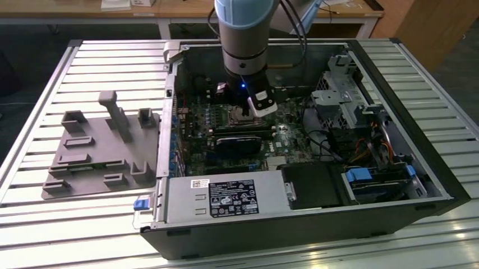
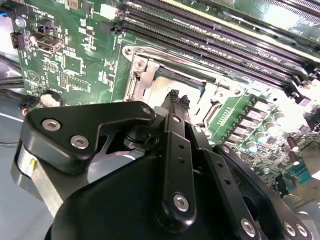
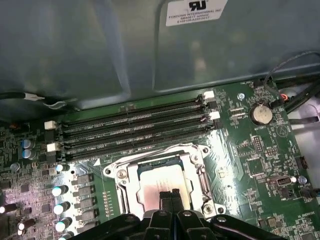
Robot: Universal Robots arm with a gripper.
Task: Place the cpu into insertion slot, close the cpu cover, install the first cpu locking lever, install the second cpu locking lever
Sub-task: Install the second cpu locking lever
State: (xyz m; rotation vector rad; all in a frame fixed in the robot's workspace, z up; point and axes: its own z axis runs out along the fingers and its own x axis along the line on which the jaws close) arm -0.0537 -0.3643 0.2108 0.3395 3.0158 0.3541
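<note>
My gripper (image 1: 241, 114) reaches down inside the open computer case over the cpu socket. In the first wrist view its two black fingertips (image 3: 170, 196) are pressed together, shut, with nothing visible between them, right above the cpu (image 3: 152, 187). The cpu's pale silver top sits in the socket, framed by the silver cpu cover (image 3: 131, 176), which lies flat around it. The second wrist view shows the gripper (image 2: 176, 97) over the same cpu (image 2: 159, 92) and cover (image 2: 142, 75). I cannot make out how the locking levers stand.
Black memory slots (image 3: 135, 127) run along one side of the socket, with a coin battery (image 3: 261, 114) nearby. In the exterior view a power supply (image 1: 224, 199) is at the case front, a drive cage (image 1: 344, 92) on the exterior view's right, and a grey fixture plate (image 1: 97, 151) on the table at the left.
</note>
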